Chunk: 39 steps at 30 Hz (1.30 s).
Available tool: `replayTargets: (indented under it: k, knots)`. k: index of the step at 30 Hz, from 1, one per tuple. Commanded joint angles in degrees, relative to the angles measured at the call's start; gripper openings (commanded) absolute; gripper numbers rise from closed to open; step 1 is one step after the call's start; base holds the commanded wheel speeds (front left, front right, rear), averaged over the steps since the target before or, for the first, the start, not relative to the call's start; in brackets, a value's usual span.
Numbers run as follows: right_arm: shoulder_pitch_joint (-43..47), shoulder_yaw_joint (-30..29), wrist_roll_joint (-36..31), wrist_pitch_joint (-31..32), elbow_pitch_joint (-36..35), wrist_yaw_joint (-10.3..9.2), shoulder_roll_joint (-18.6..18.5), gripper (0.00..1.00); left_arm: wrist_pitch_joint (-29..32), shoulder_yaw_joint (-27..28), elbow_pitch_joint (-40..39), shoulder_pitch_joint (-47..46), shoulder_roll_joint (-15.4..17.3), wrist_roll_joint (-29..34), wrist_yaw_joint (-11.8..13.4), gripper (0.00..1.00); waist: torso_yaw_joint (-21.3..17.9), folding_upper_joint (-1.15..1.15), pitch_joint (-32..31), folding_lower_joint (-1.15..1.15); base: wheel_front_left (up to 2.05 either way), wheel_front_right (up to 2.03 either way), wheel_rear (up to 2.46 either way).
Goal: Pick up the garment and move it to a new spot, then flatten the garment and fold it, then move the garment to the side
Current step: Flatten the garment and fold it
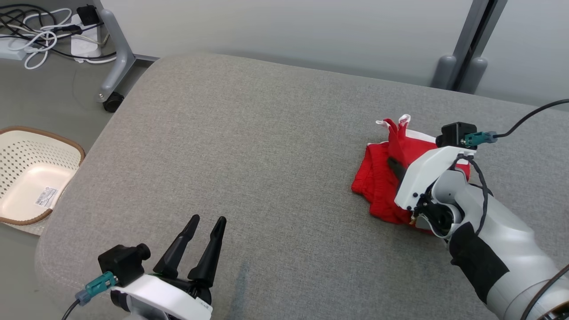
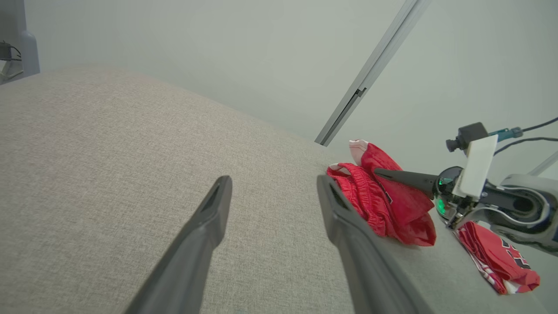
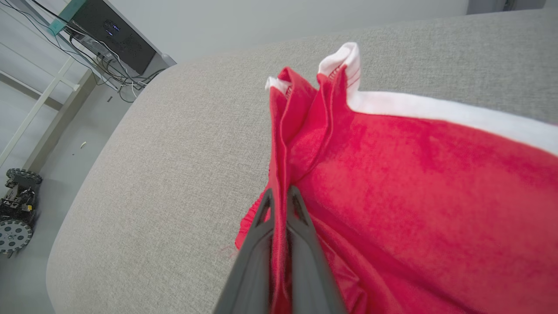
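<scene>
The garment (image 1: 378, 178) is a crumpled red piece with white trim, lying on the right side of the grey cushioned surface (image 1: 249, 146). My right gripper (image 1: 393, 163) is shut on a raised fold of it. In the right wrist view the two fingers pinch the red cloth (image 3: 392, 174), which stands up in a peak ahead of the right gripper (image 3: 279, 196). My left gripper (image 1: 208, 219) rests open at the lower left, well away from the garment. The left wrist view has the left gripper (image 2: 272, 185) open over bare fabric, with the garment (image 2: 392, 200) and the right gripper (image 2: 379, 172) beyond.
A cream perforated basket (image 1: 26, 178) sits on the floor to the left of the surface. Cables and a power strip (image 1: 40, 35) lie at the back left beside a grey wheeled frame leg (image 1: 113, 58). More grey posts (image 1: 462, 66) stand behind the far edge.
</scene>
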Motion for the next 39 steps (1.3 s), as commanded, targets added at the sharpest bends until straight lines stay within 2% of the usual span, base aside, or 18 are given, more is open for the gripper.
replayTargets:
  k: [1, 3, 4, 5, 6, 15, 22, 30, 34, 36, 39]
  knots:
    - [-0.59, 0.31, 0.3, -0.51, 0.18, 0.01, 0.21, 0.0, -0.25, 0.13, 0.21, -1.44, 0.01, -0.04, -0.39, 1.0, -0.22, 0.0, 0.18, 0.0, 0.0, 0.0, 0.0]
    - [-0.47, 0.46, 0.94, -0.85, -0.08, 0.01, 0.93, 0.0, -0.28, 0.03, 0.48, -1.42, -0.02, -0.02, -0.49, 1.0, -0.49, 0.0, 0.24, 0.0, 0.0, 0.0, 0.0]
    - [-0.38, 0.54, 1.19, -0.89, -0.37, 0.01, 1.21, 0.28, -0.29, 0.02, 0.62, -1.35, 0.0, -0.03, -0.53, 1.0, -0.68, 0.0, 0.22, 0.0, 0.0, 0.0, 0.0]
    - [-0.33, 0.76, 1.26, -1.03, -0.54, 0.01, 1.32, 0.49, -0.31, 0.02, 0.76, -1.38, 0.04, -0.04, -0.58, 1.0, -0.86, 0.0, 0.2, 0.0, 0.0, 0.0, 0.0]
    - [-0.21, 0.94, 1.56, -1.28, -0.83, 0.01, 1.44, 1.0, -0.33, 0.07, 0.85, -1.42, 0.11, -0.05, -0.62, 1.0, -1.08, 0.0, 0.14, 0.0, 0.0, 0.0, 0.0]
    - [1.24, 2.4, 3.62, -5.17, -7.06, 0.01, 1.15, 1.0, -0.31, 0.03, 1.05, -0.21, 0.48, 0.13, 0.2, 1.0, -3.53, 0.0, -2.13, 0.0, 0.0, 0.0, 0.0]
    - [3.75, 3.52, 5.1, -10.78, -15.49, 0.01, -4.15, 1.0, -0.43, 0.54, 0.05, 1.83, 1.1, 0.29, 1.8, 1.0, -7.13, 0.0, -5.31, 0.0, 0.0, 0.0, 0.0]
    - [7.33, 3.03, 2.71, -17.85, -20.03, 0.01, -10.74, 1.0, -0.66, 2.35, -2.23, 3.94, 1.9, 1.43, 3.74, 1.0, -11.01, 0.0, -7.62, 0.0, 0.0, 0.0, 0.0]
    - [10.85, -0.98, -1.55, -19.44, -23.44, 0.01, -12.99, 1.0, -0.89, 5.29, -3.75, 5.12, 2.8, 2.67, 4.98, 1.0, -13.1, 0.0, -7.95, 0.0, 0.0, 0.0, 0.0]
    - [12.79, -5.51, -4.99, -19.43, -26.26, 0.01, -13.35, 1.0, -0.96, 6.81, -4.23, 5.55, 3.45, 3.75, 5.7, 1.0, -14.05, 0.0, -7.93, 0.0, 0.0, 0.0, 0.0]
    - [19.11, -13.42, -11.78, -19.4, -31.4, 0.01, -12.02, 1.0, -0.99, 9.62, -5.08, 6.28, 3.75, 5.69, 6.49, 1.0, -15.17, 0.0, -7.81, 0.0, 0.0, 0.0, 0.0]
